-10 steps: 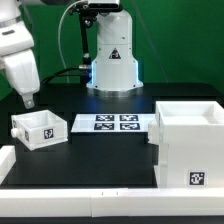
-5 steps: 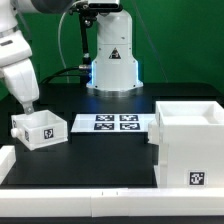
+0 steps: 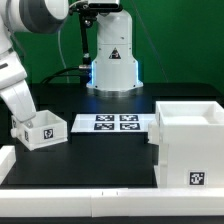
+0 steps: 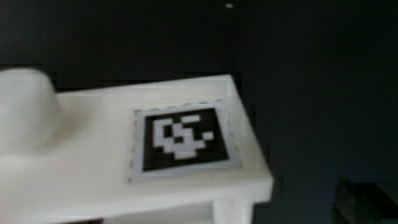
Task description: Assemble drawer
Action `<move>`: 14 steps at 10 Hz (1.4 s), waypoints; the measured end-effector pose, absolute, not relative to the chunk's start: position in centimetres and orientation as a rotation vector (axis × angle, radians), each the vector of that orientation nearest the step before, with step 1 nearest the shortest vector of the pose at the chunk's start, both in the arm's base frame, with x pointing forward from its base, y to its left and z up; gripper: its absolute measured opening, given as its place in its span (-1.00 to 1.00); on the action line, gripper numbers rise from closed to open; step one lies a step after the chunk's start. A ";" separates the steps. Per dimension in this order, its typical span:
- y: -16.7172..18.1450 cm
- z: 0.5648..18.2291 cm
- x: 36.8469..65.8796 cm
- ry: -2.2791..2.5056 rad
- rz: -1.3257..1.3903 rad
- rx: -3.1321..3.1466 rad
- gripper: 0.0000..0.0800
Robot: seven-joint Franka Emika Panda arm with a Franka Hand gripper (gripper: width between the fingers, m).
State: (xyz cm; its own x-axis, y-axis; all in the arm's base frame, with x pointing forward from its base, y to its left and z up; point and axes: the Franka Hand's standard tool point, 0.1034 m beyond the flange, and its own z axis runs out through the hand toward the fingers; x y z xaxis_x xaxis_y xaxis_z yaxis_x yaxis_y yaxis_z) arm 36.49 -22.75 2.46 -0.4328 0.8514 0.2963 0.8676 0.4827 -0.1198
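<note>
A small white drawer tray (image 3: 41,130) with a square tag on its front sits at the exterior view's left. My gripper (image 3: 21,121) has come down onto its left end, the fingers at the tray's wall. The jaws look open, with nothing gripped. In the wrist view the tray's tagged face (image 4: 183,140) takes up the lower left of the frame, with a dark fingertip (image 4: 366,204) off to one side of it. The tall white box shell (image 3: 190,140) stands at the exterior view's right. A second tray is not in view.
The marker board (image 3: 113,123) lies flat between the tray and the shell. A white rail (image 3: 80,205) runs along the front of the black table and up its left edge. The robot base (image 3: 112,60) stands at the back.
The arm has dropped, bringing my gripper from above the tray down to its left end. The tray and the shell have not moved.
</note>
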 end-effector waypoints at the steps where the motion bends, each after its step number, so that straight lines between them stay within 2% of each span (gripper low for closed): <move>1: -22.7 2.4 36.5 -2.416 -0.072 -1.451 0.36; 2: -22.7 2.4 36.4 -2.416 -0.072 -1.451 0.02; 3: -22.7 2.4 36.4 -2.415 -0.072 -1.451 0.02; 4: -22.7 2.4 36.4 -2.415 -0.072 -1.451 -0.46; 5: -22.7 2.4 36.4 -2.415 -0.072 -1.451 -0.79; 6: -22.7 2.4 36.5 -2.416 -0.072 -1.452 -0.90; 9: -22.5 2.6 36.7 -2.405 -0.067 -1.474 -0.90; 11: -20.8 3.5 38.0 -2.355 -0.053 -1.528 -0.90; 13: -17.3 4.9 40.8 -2.286 -0.034 -1.610 -0.90; 14: -15.9 4.8 42.7 -2.267 -0.039 -1.615 -0.90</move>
State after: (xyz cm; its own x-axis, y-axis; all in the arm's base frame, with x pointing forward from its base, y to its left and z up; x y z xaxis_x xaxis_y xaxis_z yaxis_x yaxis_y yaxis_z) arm 42.69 -15.95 4.76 -0.2848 0.9102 0.3007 0.9200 0.3477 -0.1810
